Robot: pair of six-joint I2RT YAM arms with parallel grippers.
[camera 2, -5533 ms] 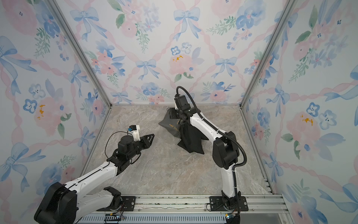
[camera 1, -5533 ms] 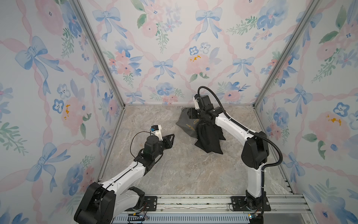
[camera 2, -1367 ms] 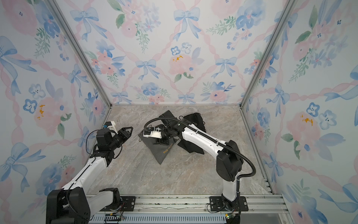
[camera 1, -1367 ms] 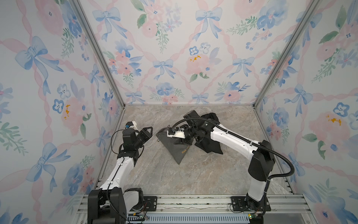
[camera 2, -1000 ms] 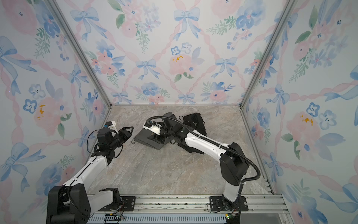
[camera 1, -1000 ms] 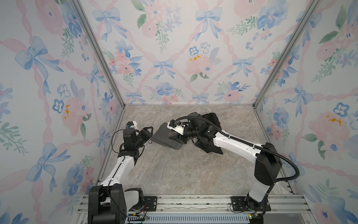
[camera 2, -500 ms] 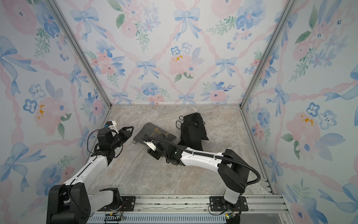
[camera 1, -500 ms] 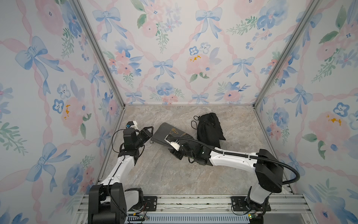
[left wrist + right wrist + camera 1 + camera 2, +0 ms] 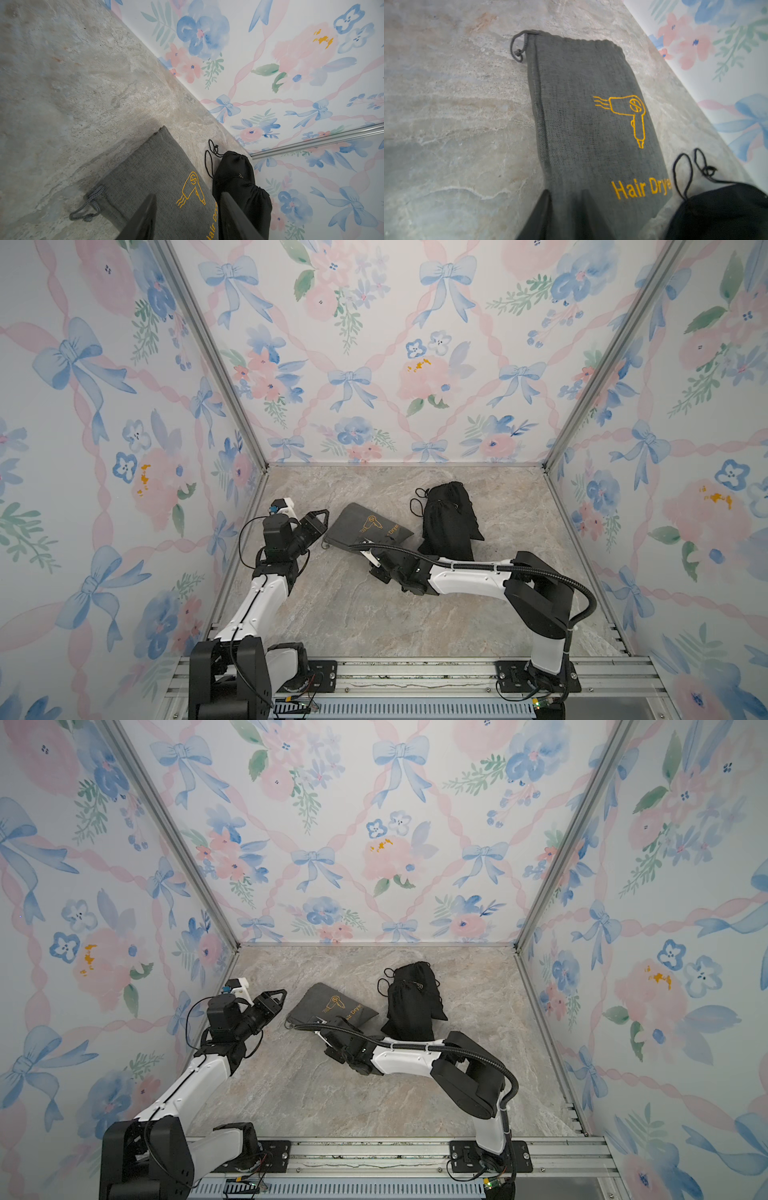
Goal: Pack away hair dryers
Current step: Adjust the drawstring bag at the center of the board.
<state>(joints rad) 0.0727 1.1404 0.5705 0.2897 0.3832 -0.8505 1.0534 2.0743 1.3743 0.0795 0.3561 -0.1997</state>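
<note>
No hair dryers show in any view. A flat grey drawstring pouch (image 9: 368, 526) (image 9: 332, 1009) with a yellow dryer drawing lies on the stone floor left of centre. My right gripper (image 9: 362, 551) (image 9: 322, 1022) reaches low to its near edge. In the right wrist view the right gripper (image 9: 565, 193) has its jaws drawn narrow, with the grey pouch (image 9: 591, 124) cloth below them. My left gripper (image 9: 318, 519) (image 9: 275, 997) hovers open just left of the pouch's drawstring end, touching nothing. In the left wrist view the left gripper (image 9: 188, 195) frames the grey pouch (image 9: 158, 178).
Two black drawstring pouches (image 9: 449, 518) (image 9: 411, 1002) (image 9: 239, 182) lie bunched just right of the grey one, cords trailing toward the back. Flowered walls close in the floor (image 9: 353, 614) on three sides. The left arm stands close to the left wall.
The right arm has swung from above the grey pouch round to its near edge, and its jaws have narrowed above the cloth. The pouch now lies flat. The left arm has moved left and its jaws have opened wider.
</note>
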